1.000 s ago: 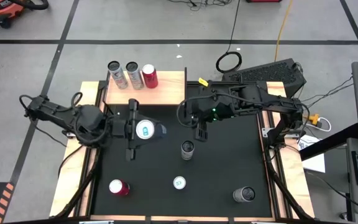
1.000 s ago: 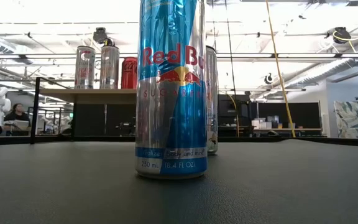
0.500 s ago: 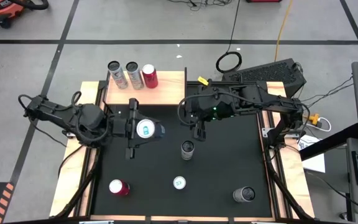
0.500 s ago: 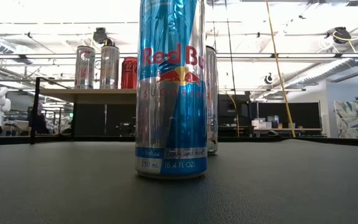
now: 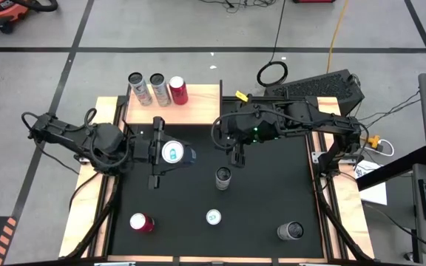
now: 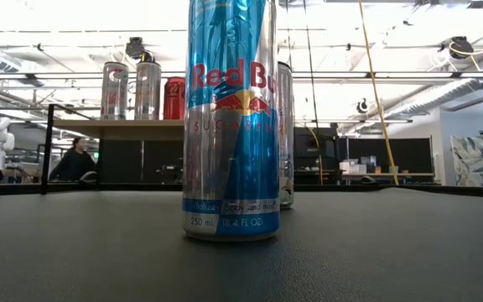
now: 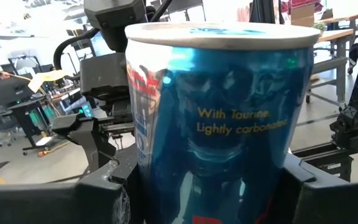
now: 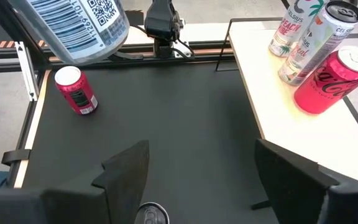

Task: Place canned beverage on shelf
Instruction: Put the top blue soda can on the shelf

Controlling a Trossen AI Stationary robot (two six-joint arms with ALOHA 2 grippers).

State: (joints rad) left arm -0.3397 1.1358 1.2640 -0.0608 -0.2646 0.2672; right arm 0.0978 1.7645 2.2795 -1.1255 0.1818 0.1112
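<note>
My left gripper [image 5: 176, 154] is shut on a blue-and-silver canned beverage [image 7: 216, 118] and holds it above the black mat, near the wooden shelf [image 5: 198, 103]. The shelf stands at the mat's far left and bears two silver cans and a red can [image 5: 177, 90]. My right gripper [image 5: 237, 154] hangs open above the mat's middle, slanting down, with nothing between its fingers [image 8: 126, 171]. A silver can [image 5: 222, 177] stands on the mat just on the near side of it. My left gripper pinches the blue can's side wall [image 7: 143, 186] between its two fingers [image 7: 104, 196], one on each side. The fingers come level from the table's left. The can stands upright in the hold, lifted clear of the mat [image 8: 73, 25].
On the mat stand a red can [image 5: 140, 222] near left, a blue-and-silver can [image 6: 229, 126] near the middle of the front edge, and a dark can [image 5: 290, 231] near right. The shelf top has bare wood to the right of its cans [image 8: 272, 93].
</note>
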